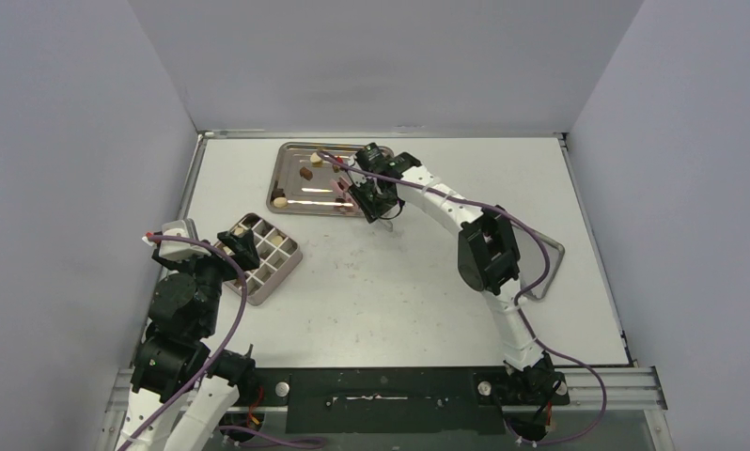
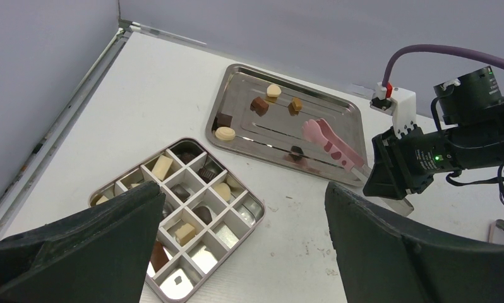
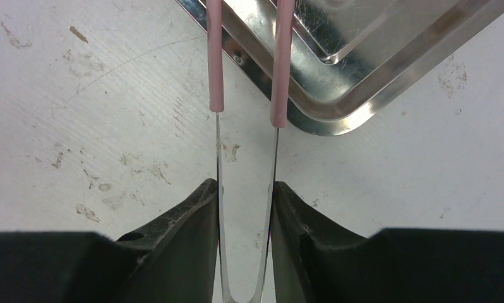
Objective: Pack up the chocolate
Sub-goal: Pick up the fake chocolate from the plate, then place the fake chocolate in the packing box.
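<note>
Picking chocolate [image 2: 225, 133] | right pincer [image 3: 243, 188] clamped on tongs [image 3: 215, 57], tips ahead over tray [image 3: 338, 107] | left pincer [image 2: 243, 189] wide | next: nip one piece

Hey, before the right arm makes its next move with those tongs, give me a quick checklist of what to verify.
1. Right gripper clamped on the pink tongs: ok.
2. Tong tips above the steel tray: ok.
3. Tips gripping anything: cannot tell.
4. Chocolates left on the tray to pick: ok.
5. Empty cells free in the compartment box: ok.
6. Left gripper open, holding nothing, above the box: ok.
</note>
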`<action>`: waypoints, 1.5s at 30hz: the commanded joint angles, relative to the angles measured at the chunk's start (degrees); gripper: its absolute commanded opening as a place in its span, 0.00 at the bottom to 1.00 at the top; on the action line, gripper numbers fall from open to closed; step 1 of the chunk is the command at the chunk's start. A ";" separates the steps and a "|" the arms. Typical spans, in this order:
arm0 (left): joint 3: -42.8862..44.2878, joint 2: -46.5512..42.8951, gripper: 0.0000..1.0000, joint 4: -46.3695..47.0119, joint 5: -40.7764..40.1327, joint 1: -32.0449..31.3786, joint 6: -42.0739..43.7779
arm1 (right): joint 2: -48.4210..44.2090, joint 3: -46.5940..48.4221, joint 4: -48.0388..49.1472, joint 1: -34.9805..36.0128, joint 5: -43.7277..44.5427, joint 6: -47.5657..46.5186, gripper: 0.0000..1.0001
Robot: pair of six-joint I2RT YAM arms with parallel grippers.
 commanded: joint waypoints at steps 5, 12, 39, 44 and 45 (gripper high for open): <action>1.11 -0.39 0.97 2.12 -0.31 0.55 0.44 | -8.58 -2.81 4.28 0.66 -2.23 1.05 0.11; 1.45 -0.54 0.97 1.82 -1.60 0.88 0.60 | -13.42 -7.74 7.00 4.34 -2.32 1.69 0.11; 2.42 -2.21 0.97 0.20 -5.52 1.16 0.35 | -21.60 -24.66 15.15 19.53 -1.17 9.19 0.14; 2.32 -2.04 0.97 0.36 -5.38 1.16 0.35 | -20.77 -24.61 15.03 19.81 -0.73 8.50 0.17; 2.35 -2.01 0.97 0.40 -5.34 1.16 0.35 | -20.61 -24.40 15.18 19.81 -0.73 8.41 0.17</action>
